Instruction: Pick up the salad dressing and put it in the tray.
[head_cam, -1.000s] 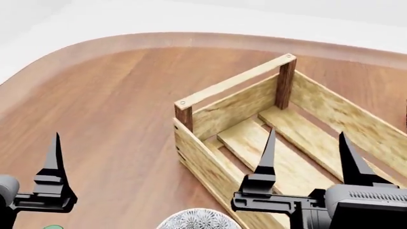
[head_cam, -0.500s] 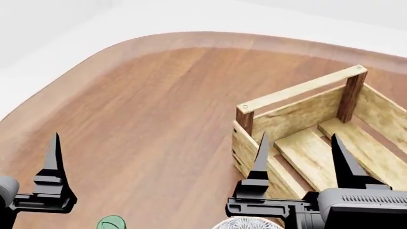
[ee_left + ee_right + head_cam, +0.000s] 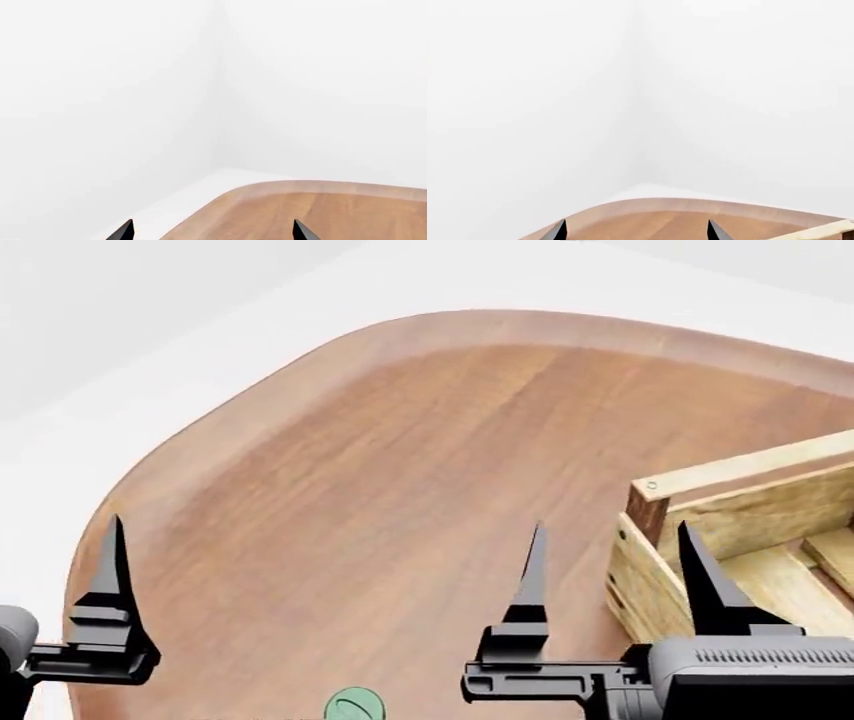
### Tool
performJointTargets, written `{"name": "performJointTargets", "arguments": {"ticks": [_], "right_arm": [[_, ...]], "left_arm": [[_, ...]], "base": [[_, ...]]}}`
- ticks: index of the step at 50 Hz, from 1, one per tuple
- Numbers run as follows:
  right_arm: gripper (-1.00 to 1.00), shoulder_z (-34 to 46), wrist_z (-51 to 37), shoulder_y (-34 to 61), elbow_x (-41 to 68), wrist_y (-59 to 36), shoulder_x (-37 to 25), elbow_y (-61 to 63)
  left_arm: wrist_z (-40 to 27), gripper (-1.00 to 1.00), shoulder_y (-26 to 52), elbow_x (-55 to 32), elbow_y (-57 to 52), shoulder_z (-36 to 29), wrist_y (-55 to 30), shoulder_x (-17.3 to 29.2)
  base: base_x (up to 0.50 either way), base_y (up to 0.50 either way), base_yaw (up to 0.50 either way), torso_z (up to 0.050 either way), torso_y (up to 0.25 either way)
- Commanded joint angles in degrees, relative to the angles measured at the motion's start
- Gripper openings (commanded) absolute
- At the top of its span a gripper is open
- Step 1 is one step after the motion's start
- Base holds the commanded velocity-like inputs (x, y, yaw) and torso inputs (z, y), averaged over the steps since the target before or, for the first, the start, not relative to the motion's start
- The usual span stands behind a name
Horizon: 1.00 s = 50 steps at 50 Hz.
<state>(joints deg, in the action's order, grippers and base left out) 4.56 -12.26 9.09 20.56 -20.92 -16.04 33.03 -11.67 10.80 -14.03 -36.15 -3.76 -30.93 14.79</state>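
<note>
My right end effector (image 3: 611, 560) is spread apart and empty. My left end effector (image 3: 118, 585) is also spread apart and empty. One dressing (image 3: 355, 705) sits on the counter (image 3: 387, 470), well apart from the one crate (image 3: 694, 530), whose visible part holds nothing.

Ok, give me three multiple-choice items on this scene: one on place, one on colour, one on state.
1. In the head view, the salad dressing shows:
A. inside the crate
B. at the bottom edge, between the two grippers
C. in the right gripper

2. Its visible top is:
A. green
B. red
C. blue

3. The right gripper is:
A. shut on the dressing
B. shut, empty
C. open, empty

Answers:
1 B, it sits on the table between the left gripper and the right, outside the crate.
2 A, a round green cap shows.
3 C, its fingers stand apart with nothing between them.
</note>
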Motion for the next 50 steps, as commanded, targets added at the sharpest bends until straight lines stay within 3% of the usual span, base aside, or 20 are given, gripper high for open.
{"name": "performJointTargets", "arguments": {"ticks": [1, 9, 26, 37, 50], "right_arm": [[1.00, 1.63, 1.29, -0.43, -0.15, 0.77, -0.88, -0.13], [1.00, 3.35, -1.28, 0.86, -3.23, -1.96, -0.92, -2.11], [1.00, 14.19, 13.75, 1.57, 5.96, -11.41, -6.27, -3.70], [1.00, 22.41, 16.28, 1.69, 0.33, -13.07, -9.62, -4.84], [1.00, 25.77, 17.48, 1.88, -1.90, -11.84, -9.52, -8.58]], "left_arm": [[-0.30, 1.00, 0.03, -0.28, 0.07, -0.12, 0.03, 0.25], [-0.53, 1.00, -0.07, -0.53, 0.18, 0.13, 0.26, 0.44], [-1.01, 1.00, -0.38, -0.69, 0.90, 0.34, 0.96, 0.87], [-1.31, 1.00, -0.27, -0.82, 0.90, 0.05, 1.00, 1.06], [-1.55, 1.00, -0.36, -1.13, 1.13, -0.12, 1.30, 1.30]], "base": [[0.00, 0.00, 0.38, 0.000, 0.000], [0.00, 0.00, 0.00, 0.000, 0.000], [0.00, 0.00, 0.00, 0.000, 0.000], [0.00, 0.00, 0.00, 0.000, 0.000], [0.00, 0.00, 0.00, 0.000, 0.000]]}}
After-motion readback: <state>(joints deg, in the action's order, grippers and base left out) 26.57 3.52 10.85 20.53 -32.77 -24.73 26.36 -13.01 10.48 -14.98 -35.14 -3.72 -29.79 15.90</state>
